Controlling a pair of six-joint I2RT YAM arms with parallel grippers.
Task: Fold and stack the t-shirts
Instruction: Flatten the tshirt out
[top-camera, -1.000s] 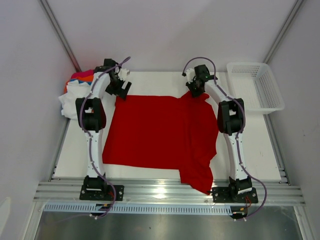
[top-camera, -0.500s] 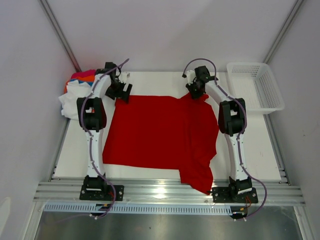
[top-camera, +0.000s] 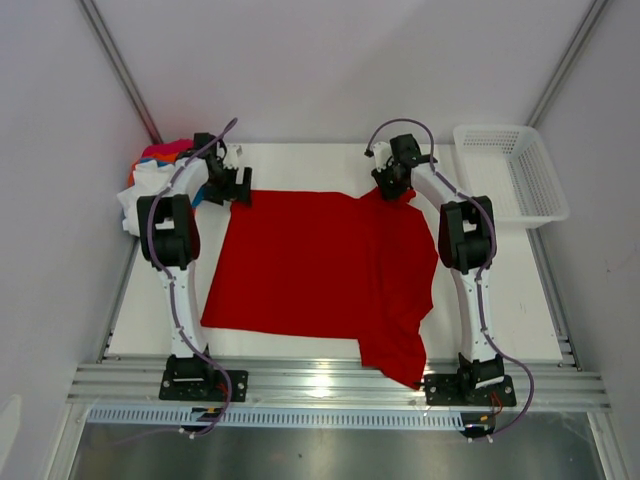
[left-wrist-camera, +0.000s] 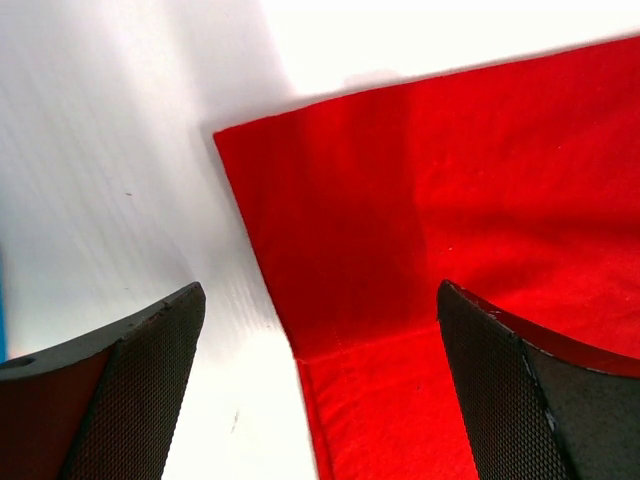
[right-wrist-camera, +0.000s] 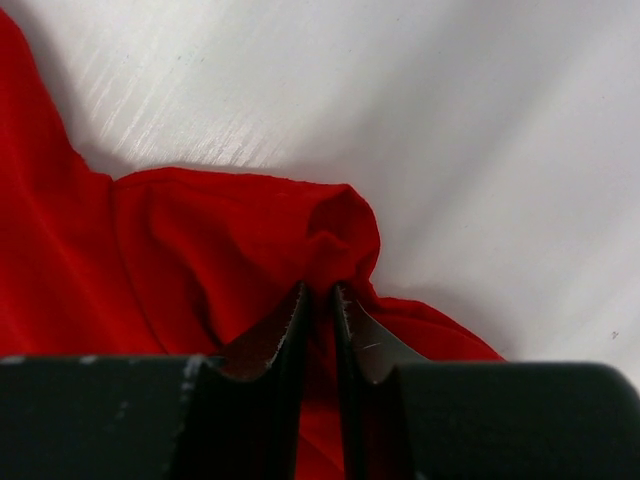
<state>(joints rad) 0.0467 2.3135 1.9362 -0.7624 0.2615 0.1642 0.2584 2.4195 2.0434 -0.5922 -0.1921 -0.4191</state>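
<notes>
— Where's the red t-shirt (top-camera: 310, 265)?
— Spread on the white table (top-camera: 330, 160), as before. The left pincer (left-wrist-camera: 318, 290) is wide open, with the shirt's corner just ahead of it.
— The right pincer (right-wrist-camera: 318, 290)?
— Clenched on a bunched fold of the shirt. Grey walls surround the table.

White mesh basket (top-camera: 548, 172) stands at the table's (top-camera: 505, 290) far right corner. Metal rail (top-camera: 330, 381) runs along the near edge.

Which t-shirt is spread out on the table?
The big red t-shirt; the other t-shirts lie heaped at the far left.
</notes>
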